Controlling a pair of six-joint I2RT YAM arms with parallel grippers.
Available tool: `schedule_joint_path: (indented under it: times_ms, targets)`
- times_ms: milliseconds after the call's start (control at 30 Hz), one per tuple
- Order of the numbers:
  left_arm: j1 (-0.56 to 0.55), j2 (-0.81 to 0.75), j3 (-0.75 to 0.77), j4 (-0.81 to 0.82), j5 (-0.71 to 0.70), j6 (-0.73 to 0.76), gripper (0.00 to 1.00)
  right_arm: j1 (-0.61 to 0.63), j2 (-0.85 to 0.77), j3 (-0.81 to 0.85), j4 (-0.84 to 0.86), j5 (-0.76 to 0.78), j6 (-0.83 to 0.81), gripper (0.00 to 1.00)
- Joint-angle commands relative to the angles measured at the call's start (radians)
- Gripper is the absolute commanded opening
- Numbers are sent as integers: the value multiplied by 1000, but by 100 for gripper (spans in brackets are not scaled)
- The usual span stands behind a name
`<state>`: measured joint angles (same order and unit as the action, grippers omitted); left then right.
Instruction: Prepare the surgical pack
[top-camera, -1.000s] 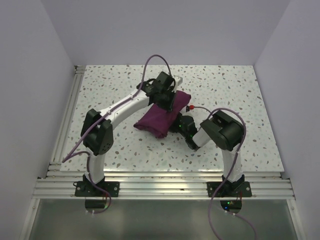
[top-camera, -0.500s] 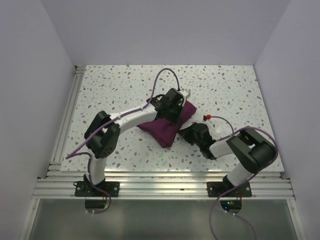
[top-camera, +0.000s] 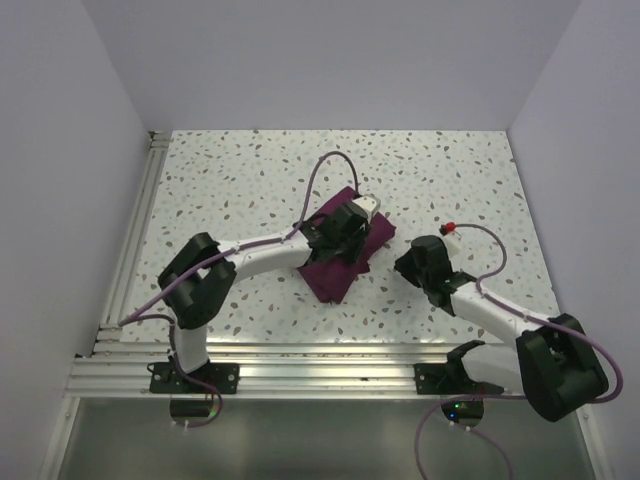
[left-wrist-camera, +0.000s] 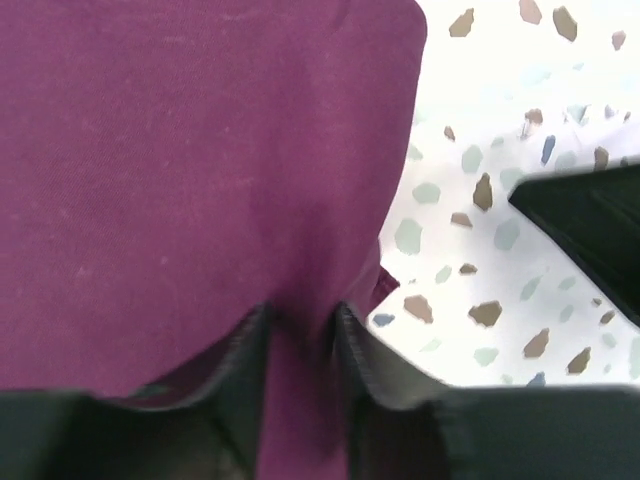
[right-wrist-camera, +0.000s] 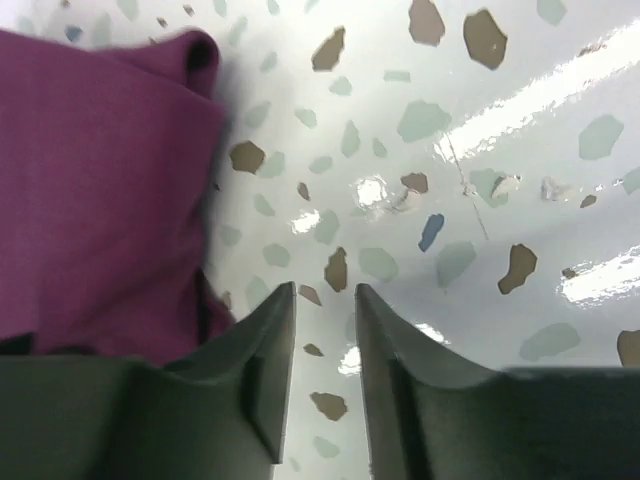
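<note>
Near the middle of the speckled table (top-camera: 230, 180) lies the surgical pack (top-camera: 335, 275) — a deep purple-maroon cloth bundle, folded to a rough rectangle and set at a slant, with one corner pointing toward the arms' bases.

The left arm stretches across from its base, and the left gripper (left-wrist-camera: 300, 312) sits low on the pack's far half, hiding much of it from above. In the left wrist view its two dark fingers (left-wrist-camera: 235, 385) stand a narrow way apart, and a strip of the purple cloth fills the gap between them. Whether they pinch that cloth or merely rest over it cannot be told. Most of that view is cloth, smooth and flat, its right edge curving down to bare tabletop.

The right gripper (right-wrist-camera: 323, 292) is low over the table just to the right of the pack, clear of it as seen from above. Its wrist view shows the fingers parted by a slim gap with nothing between them — only glossy speckled surface beyond. The pack's rolled corner fills the left side of that view, close beside the left-hand finger and outside the gap; whether it touches that finger cannot be told.

A purple cable (top-camera: 490, 245) loops off the right arm, with a small red fitting (top-camera: 451, 228) at its far end beyond the gripper. An aluminium rail (top-camera: 320, 365) runs along the table's near edge by both bases.
</note>
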<state>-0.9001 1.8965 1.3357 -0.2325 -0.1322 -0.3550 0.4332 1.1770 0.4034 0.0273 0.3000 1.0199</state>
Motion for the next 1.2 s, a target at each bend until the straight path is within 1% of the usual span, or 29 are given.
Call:
schedule_joint_path:
  times_ms: [0,33,67,133,167,200,300,367,467,500,600,667,733,933,1167]
  targets:
    - [-33,-105,-24,45,-108,24,40,-10,-49,103,-162,63,-104,43]
    - [-39,-112,-23,39,-124,28,49,-13,-54,129,-170,62,-112,47]
    - [-52,-126,-23,27,-147,34,52,-13,-53,143,-181,60,-118,55]
    - [-72,-142,-26,13,-168,48,61,-16,-43,185,-194,48,-124,62]
    - [-79,-154,-29,10,-176,56,63,-17,-37,201,-204,44,-127,66]
    - [-85,-160,-36,7,-197,68,68,-17,-24,216,-216,31,-129,77]
    - [-106,-191,-82,2,-231,105,73,-17,-2,261,-219,11,-127,89]
    - [-118,-220,-119,28,-248,120,76,-19,24,293,-214,-13,-129,91]
    - [-129,-250,-225,90,-276,143,80,-19,71,331,-188,-51,-130,92]
    - [-129,-254,-239,100,-280,148,86,-19,90,342,-187,-62,-127,92]
    - [-140,-254,-282,145,-313,169,90,-19,148,374,-153,-117,-113,93]
    - [-154,-252,-300,180,-339,183,91,-19,182,377,-116,-143,-98,96]
    - [-171,-248,-303,202,-354,198,92,-19,200,385,-98,-153,-93,97]
    - [-217,-209,-267,199,-392,206,94,-19,306,419,-49,-182,-86,97]
    - [-244,-113,-233,170,-449,206,93,-21,355,400,100,-133,-130,89]
